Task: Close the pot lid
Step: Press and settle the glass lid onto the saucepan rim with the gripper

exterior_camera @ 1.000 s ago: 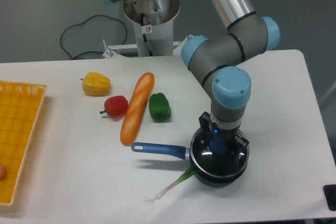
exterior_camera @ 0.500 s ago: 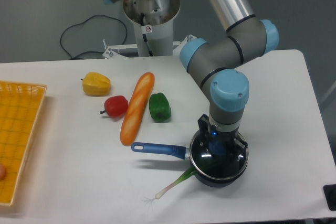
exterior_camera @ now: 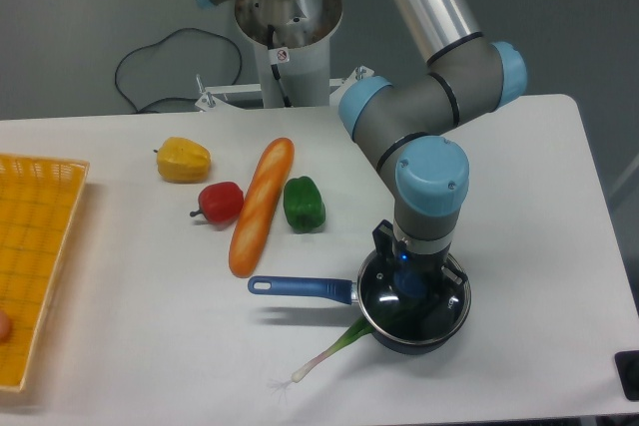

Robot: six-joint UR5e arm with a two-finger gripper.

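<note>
The dark pot (exterior_camera: 403, 340) stands near the table's front edge, right of centre, its blue handle (exterior_camera: 300, 288) pointing left. The glass pot lid (exterior_camera: 371, 296) rests on top of the pot, its metal rim lined up with the pot's edge. My gripper (exterior_camera: 411, 284) reaches straight down over the lid's centre and is half open around the blue knob, which shows only as a blue patch between the fingers. The wrist hides most of the lid's back half.
A green onion (exterior_camera: 327, 352) sticks out to the front left from the pot. A baguette (exterior_camera: 261, 205), green pepper (exterior_camera: 304, 203), red pepper (exterior_camera: 221, 202) and yellow pepper (exterior_camera: 184, 159) lie to the left. A yellow basket (exterior_camera: 36, 236) sits at the left edge.
My wrist has drifted a few pixels to the left, and the pot with its handle and the green onion has shifted slightly left with it.
</note>
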